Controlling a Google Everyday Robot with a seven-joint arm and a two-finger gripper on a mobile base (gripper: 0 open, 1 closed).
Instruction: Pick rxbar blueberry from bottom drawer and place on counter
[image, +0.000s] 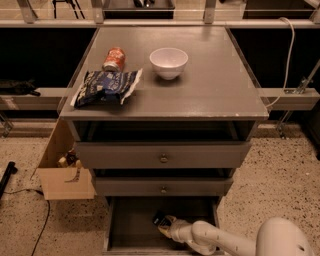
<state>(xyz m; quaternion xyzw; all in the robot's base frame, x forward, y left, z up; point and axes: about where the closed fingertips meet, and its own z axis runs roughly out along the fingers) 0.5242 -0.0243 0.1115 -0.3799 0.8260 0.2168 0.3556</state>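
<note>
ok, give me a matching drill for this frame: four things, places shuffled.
1 red can
2 white bowl
3 gripper
4 cardboard box

A floor, left of the cabinet
B inside the bottom drawer, at the rxbar blueberry
C counter, just behind the chip bag
D counter, right of the red can

Pairs: 1-C; 2-D; 3-B; 4-A

The end effector reaches into the open bottom drawer, its tip close against the dark rxbar blueberry lying on the drawer floor. On the worktop above stand a white bowl, a red can on its side, and a chip bag near the front left edge. A cardboard box sits on the floor beside the cabinet.
</note>
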